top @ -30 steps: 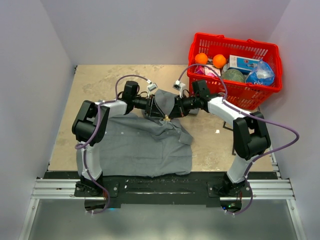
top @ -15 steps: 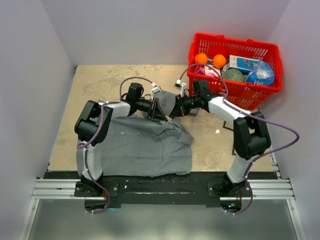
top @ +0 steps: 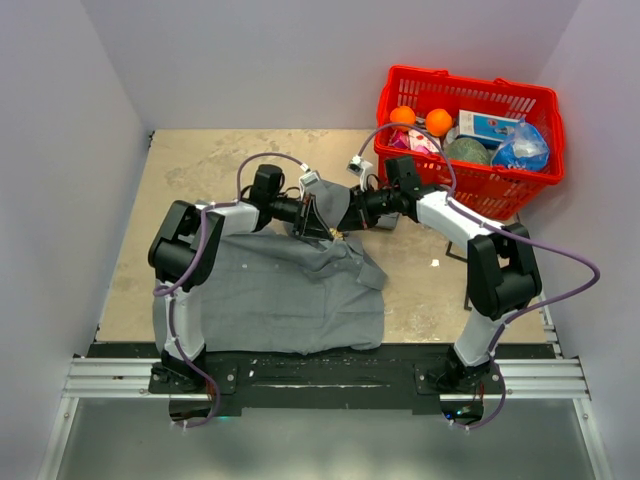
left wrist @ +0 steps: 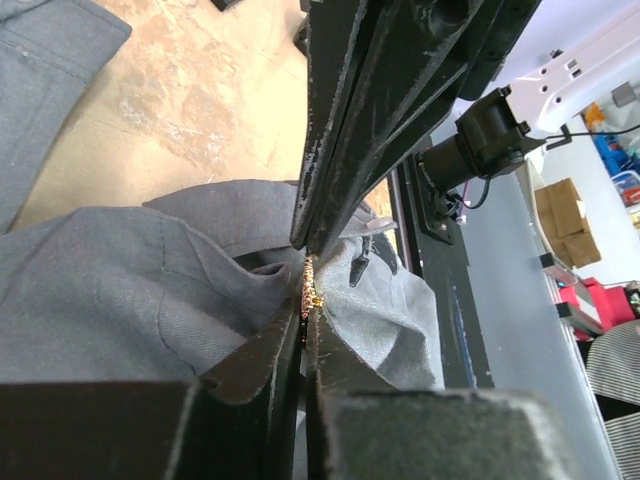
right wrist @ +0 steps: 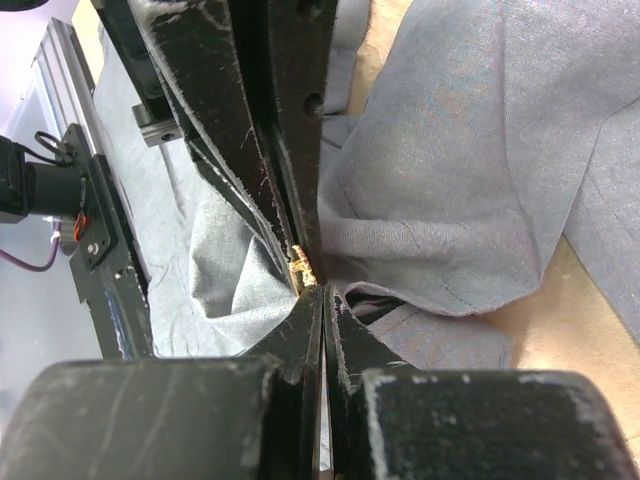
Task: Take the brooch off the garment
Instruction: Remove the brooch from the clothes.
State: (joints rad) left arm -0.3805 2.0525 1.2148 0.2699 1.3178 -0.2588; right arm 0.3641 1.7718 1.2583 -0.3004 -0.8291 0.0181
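My left end effector [left wrist: 304, 320] has its fingers pressed together, and so does the right end effector [right wrist: 320, 297]. They meet tip to tip at mid-frame. The brooch [left wrist: 311, 290] sits between those tips, its long axis in line with the fingers, on a raised fold of the shirt [top: 270, 295]. I can't tell which clamps brooch and which clamps cloth. I judge opening the right end effector comes next.

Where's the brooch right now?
The brooch is near the centre of the top view, on the raised far edge of the shirt, where the left hand and right hand meet.
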